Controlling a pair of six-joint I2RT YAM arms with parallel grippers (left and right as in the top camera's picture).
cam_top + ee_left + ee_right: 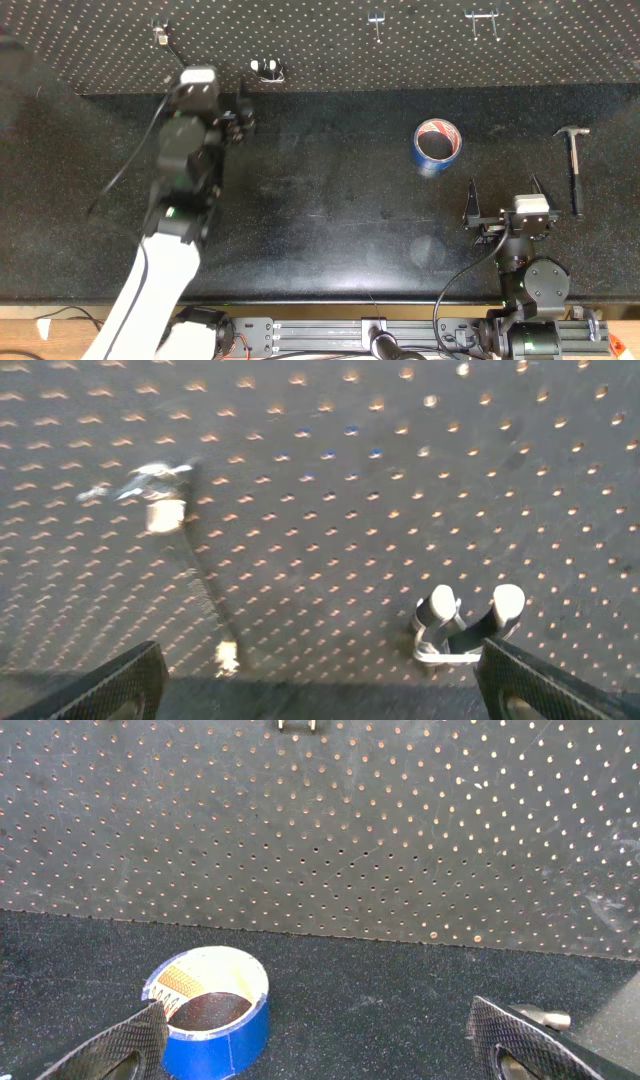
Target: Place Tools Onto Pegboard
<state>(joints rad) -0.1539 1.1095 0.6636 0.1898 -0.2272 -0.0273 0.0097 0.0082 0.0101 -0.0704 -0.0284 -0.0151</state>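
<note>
The black perforated pegboard (330, 45) stands upright along the far edge of the black matte table mat (330, 230). Its hooks face the arms, so a tool has to be carried away from the bases and lifted to be hung. Neither tool is on the board yet; both lie on the mat on the right arm's side.

The steel-headed hammer with a dark handle (573, 165) lies flat near the mat's right edge, head towards the board, just beside the right gripper (503, 195). The roll of blue tape with a pale inner core (437, 145) rests on its flat side, hole up, between that gripper and the board. The right gripper sits low over the mat with its fingers spread wide and nothing between them. It faces the tape without touching it, a stance I judge suits picking the roll up first.

The left gripper (240, 117) is close to the board's lower left part, fingers likewise spread wide and empty. Its wrist view shows the metal double-prong hook with white tips (465, 622) near one finger. A small single hook with a pale tag (160, 500) sits farther along the board. The two prongs look fit to carry the tape or cradle the hammer's head. Two more small metal hooks (376, 20) (482, 18) sit higher on the board, above the tools.
</note>
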